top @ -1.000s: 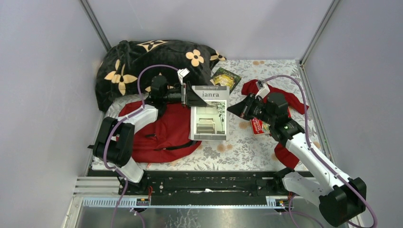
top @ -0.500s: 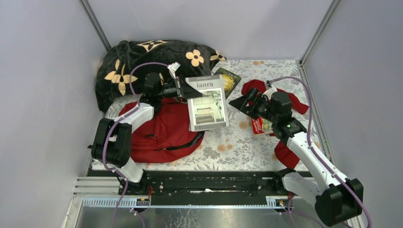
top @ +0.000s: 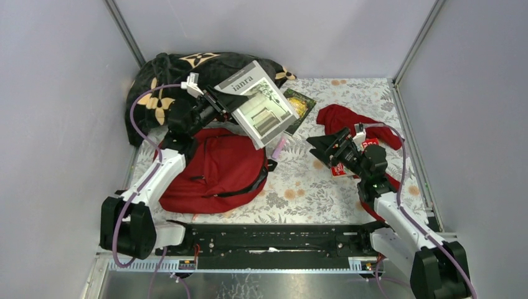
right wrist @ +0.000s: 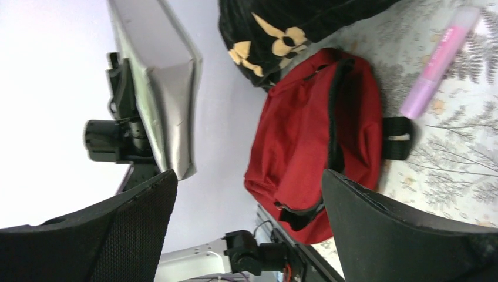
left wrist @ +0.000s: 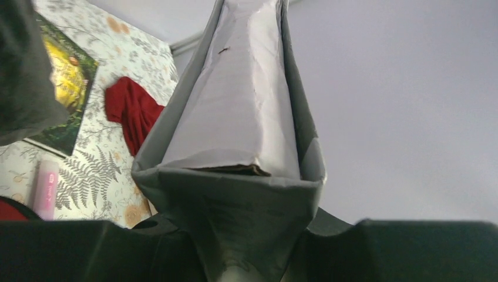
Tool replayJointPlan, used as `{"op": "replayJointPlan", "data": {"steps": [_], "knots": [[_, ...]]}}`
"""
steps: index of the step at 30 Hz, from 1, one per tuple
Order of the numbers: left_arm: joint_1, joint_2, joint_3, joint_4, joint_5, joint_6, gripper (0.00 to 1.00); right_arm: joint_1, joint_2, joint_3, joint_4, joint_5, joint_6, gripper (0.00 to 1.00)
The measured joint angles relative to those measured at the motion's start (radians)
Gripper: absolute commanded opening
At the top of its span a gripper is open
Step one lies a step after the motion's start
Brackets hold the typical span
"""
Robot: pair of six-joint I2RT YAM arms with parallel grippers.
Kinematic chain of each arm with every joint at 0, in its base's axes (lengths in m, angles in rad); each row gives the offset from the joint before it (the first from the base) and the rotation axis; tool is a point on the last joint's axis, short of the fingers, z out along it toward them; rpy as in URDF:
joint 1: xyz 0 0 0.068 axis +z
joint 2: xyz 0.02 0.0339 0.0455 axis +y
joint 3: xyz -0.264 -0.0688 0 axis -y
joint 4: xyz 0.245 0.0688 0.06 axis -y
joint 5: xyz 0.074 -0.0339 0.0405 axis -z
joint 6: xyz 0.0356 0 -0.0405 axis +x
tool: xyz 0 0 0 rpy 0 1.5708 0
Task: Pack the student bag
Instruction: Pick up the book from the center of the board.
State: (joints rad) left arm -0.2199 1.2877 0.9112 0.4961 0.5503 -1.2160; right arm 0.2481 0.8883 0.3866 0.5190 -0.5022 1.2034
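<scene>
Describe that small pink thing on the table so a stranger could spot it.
Find the dark-red backpack lying on the floral tablecloth. Just off its far right corner, by the lower corner of the grey book that the left gripper holds up, lies a slim pink tube. It is the only pale pink, stick-shaped item; nothing else near it has that colour or shape.

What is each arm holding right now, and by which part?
Left gripper: the grey softcover book, clamped at its spine. Right gripper: open, nothing held.
</scene>
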Motion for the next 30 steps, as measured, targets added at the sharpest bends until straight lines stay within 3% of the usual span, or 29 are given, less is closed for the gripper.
{"op": "replayJointPlan", "data": {"steps": [11,30], "knots": [[-0.008,-0.049,-0.044,-0.114,-0.192,-0.068,0.19,0.039,0.162,-0.018,0.396,-0.037,0.166,1.0],[-0.061,-0.089,-0.074,-0.115,-0.238,-0.145,0.19,0.167,0.458,0.19,0.55,-0.006,0.253,1.0]]}}
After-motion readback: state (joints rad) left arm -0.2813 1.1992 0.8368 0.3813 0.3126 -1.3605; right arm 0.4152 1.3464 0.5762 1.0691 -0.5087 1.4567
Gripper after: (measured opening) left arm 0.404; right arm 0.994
